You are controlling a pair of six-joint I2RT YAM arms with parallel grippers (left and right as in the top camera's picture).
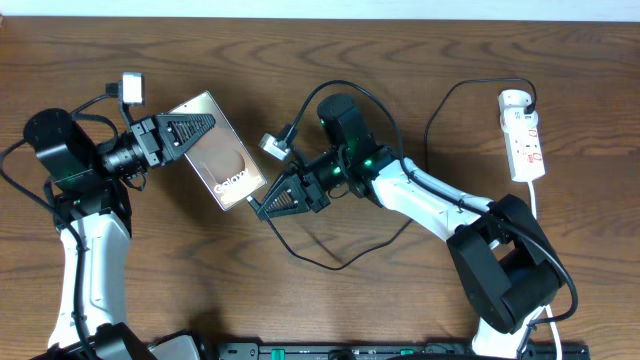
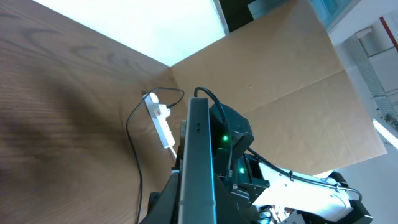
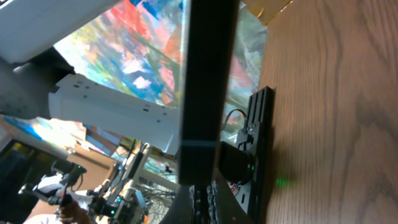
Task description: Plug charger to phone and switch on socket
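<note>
The phone (image 1: 225, 160), bronze back up with white "Galaxy" lettering, is held off the table between both arms. My left gripper (image 1: 195, 128) is shut on its upper-left end; in the left wrist view the phone (image 2: 198, 155) stands edge-on between the fingers (image 2: 198, 214). My right gripper (image 1: 262, 205) is shut at the phone's lower-right end, holding the plug tip of the charger cable (image 1: 330, 262). In the right wrist view the phone (image 3: 208, 74) is a dark bar just above the closed jaws (image 3: 200, 199). The cable runs to the white adapter (image 1: 515, 100) in the socket (image 1: 523, 135), which also shows in the left wrist view (image 2: 160, 121).
The black cable loops loosely over the table between the right arm and the socket. The socket's white cord (image 1: 535, 195) runs down the right side. A black bar (image 1: 400, 350) lies along the table's front edge. A cardboard wall (image 2: 280, 74) stands at the table's right side.
</note>
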